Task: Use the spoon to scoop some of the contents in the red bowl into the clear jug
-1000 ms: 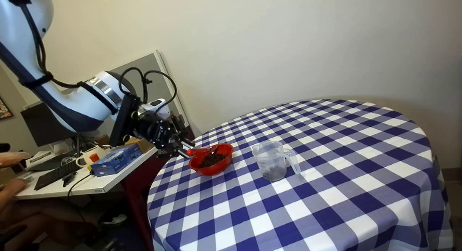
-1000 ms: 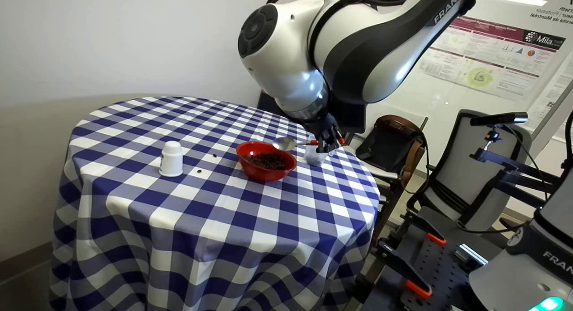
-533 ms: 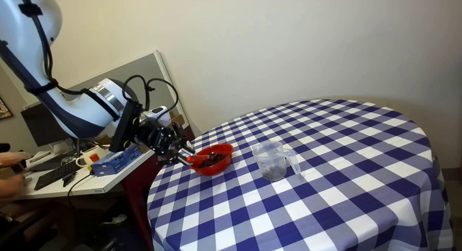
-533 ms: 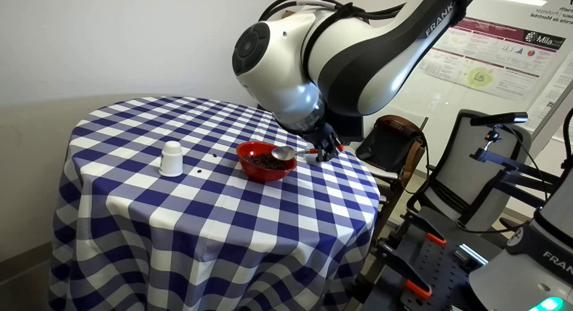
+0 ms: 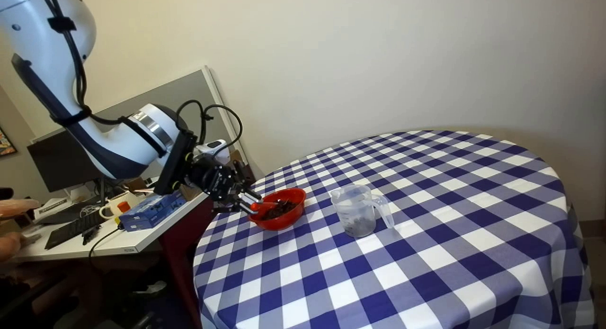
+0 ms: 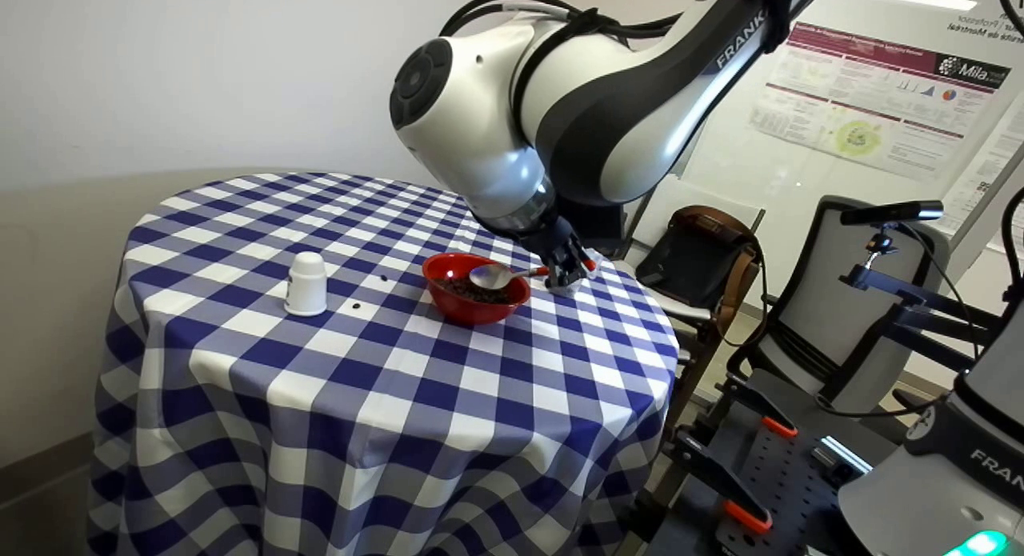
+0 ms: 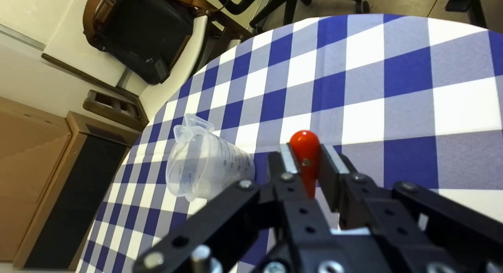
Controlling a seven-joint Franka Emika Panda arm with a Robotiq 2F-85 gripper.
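Observation:
In both exterior views the red bowl (image 5: 277,223) (image 6: 478,311) stands on the checked cloth, holding dark contents (image 5: 273,212) (image 6: 478,295). My gripper (image 7: 310,159) is shut on the red handle of the spoon (image 7: 305,147); the handle's round end shows between the fingers. The spoon's metal head (image 6: 491,277) reaches over the rim and lies low inside the bowl. Whether it touches the contents I cannot tell. Upright on the cloth, the clear jug (image 5: 354,210) (image 7: 214,163) has a little dark stuff at its bottom. In an exterior view, my gripper (image 6: 570,270) mostly hides it.
A white bottle-like object (image 6: 306,286) stands on the cloth to the left of the bowl in one exterior view, with two small dark bits (image 6: 356,306) near it. A desk with a blue box (image 5: 152,210) adjoins the table. A chair bearing a black and brown bag (image 6: 694,256) stands by the table edge.
The gripper has lowered and moved toward the bowl with the spoon. The spoon head has gone from just above the rim to low inside the bowl. Bowl and jug have not moved.

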